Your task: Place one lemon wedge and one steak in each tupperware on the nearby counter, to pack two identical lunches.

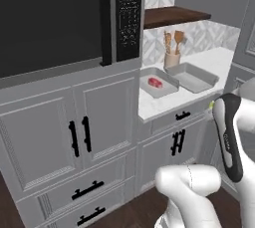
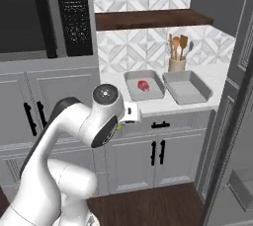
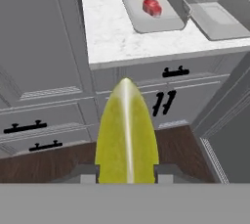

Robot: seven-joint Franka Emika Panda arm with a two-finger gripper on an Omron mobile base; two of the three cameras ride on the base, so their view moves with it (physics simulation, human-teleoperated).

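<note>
— Two tupperware containers sit side by side on the tabletop (image 3: 112, 37), right?

— Yes. One tupperware (image 3: 155, 9) lies a little farther from the tabletop's front edge and toward the tall cabinet side, and it holds the steak (image 3: 152, 6), a small red-pink piece about mid-tray. The second tupperware (image 3: 217, 10) is just beside it, toward the tabletop's other end.

— And the lemon wedge?

— The lemon wedge (image 3: 127, 135) is pinched in the tool (image 3: 127, 171), one finger pressed on each side of it, pointed end away from the hand. It hangs in front of the drawers, below the tabletop's front edge, well apart from both containers.

— Anything behind the trays?

— At the tabletop's back edge, by the patterned wall, a tan cup of wooden utensils (image 2: 177, 55) stands near the second container's back corner.

— What do the base views show of the wedge?

— Just a sliver of yellow-green near the white wrist.
</note>
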